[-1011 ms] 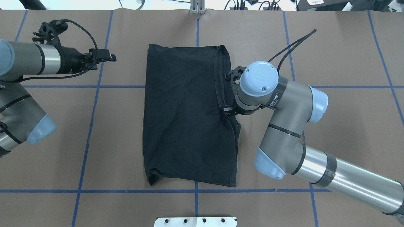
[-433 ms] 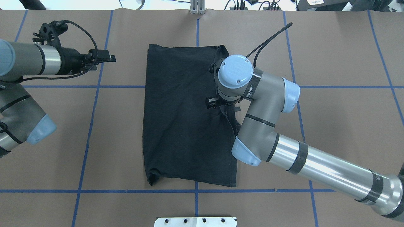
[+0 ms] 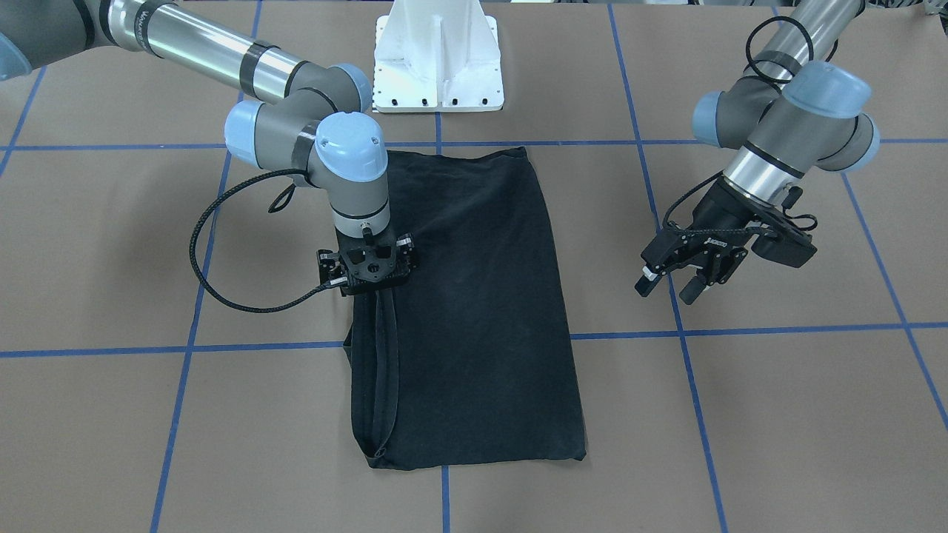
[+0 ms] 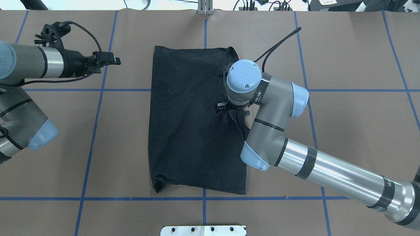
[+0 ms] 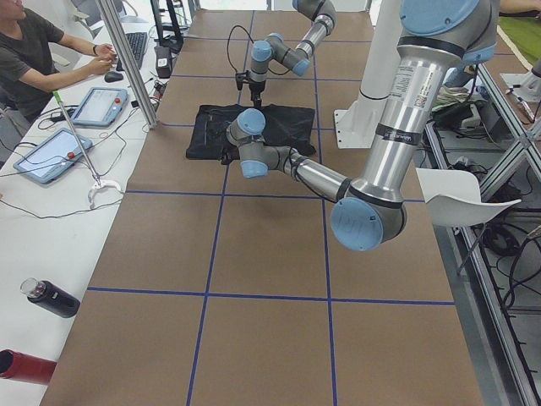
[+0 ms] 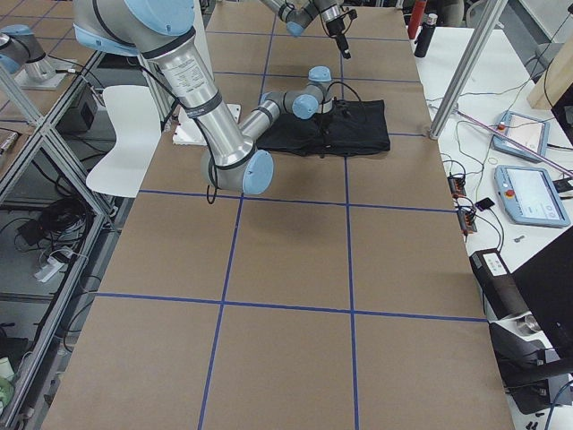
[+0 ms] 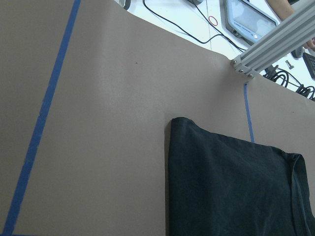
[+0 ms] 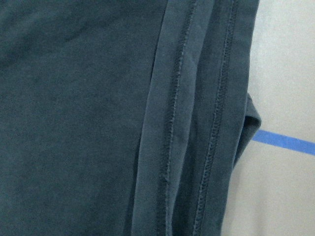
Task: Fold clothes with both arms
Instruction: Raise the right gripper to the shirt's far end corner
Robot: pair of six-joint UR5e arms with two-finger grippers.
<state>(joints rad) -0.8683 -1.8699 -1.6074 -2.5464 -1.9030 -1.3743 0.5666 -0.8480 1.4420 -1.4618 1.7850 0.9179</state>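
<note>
Overhead exterior: the right arm (image 4: 328, 170) carries a black band (image 4: 259, 94) with white lettering, too small to read. The left gripper (image 3: 665, 290) also bears a small white mark on its body, illegible.

The T-shirt (image 4: 190, 124) lies folded into a tall rectangle at the centre of the bench (image 4: 344, 59), plain black cloth uppermost. One bottom corner is bunched at its 7 o'clock.

The right gripper (image 3: 368, 277) points straight down at the T-shirt's 2 o'clock edge. Its fingers are hidden under the wrist and camera mount, so I cannot tell whether they are clamped on the cloth. The folded edge lies flat and runs under the mount (front-facing view). The right wrist view shows stacked stitched hems (image 8: 172, 123) at close range, with a blue tape line (image 8: 283, 140) on the bench beside them.

The left gripper hangs at the T-shirt's 10 o'clock, well apart from it, above bare bench. Its fingers stand moderately spread and hold nothing.
</note>
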